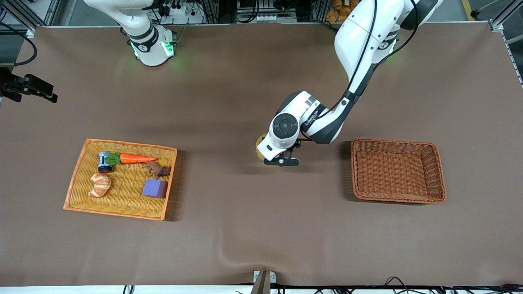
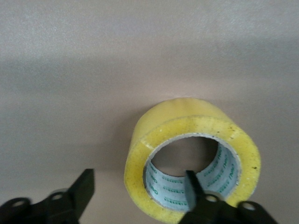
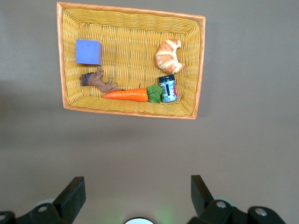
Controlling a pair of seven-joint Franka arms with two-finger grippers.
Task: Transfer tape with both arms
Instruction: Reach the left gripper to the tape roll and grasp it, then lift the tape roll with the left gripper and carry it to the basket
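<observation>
The tape (image 2: 187, 121), a yellow roll with a grey-white printed core, lies flat on the brown table about mid-table; in the front view only a yellow edge (image 1: 258, 146) shows beside the left hand. My left gripper (image 2: 139, 191) is open and low over the roll, one finger in the core hole and the other outside the roll's wall, neither pressing it. In the front view the left gripper (image 1: 278, 160) is mostly hidden under its own wrist. My right gripper (image 3: 135, 193) is open and empty, held high over bare table near its own base.
An orange-rimmed yellow basket (image 1: 122, 143) toward the right arm's end holds a carrot (image 1: 132, 158), a croissant (image 1: 100, 184), a purple block (image 1: 155, 188), a small can and a brown toy. An empty brown wicker basket (image 1: 354, 171) sits toward the left arm's end.
</observation>
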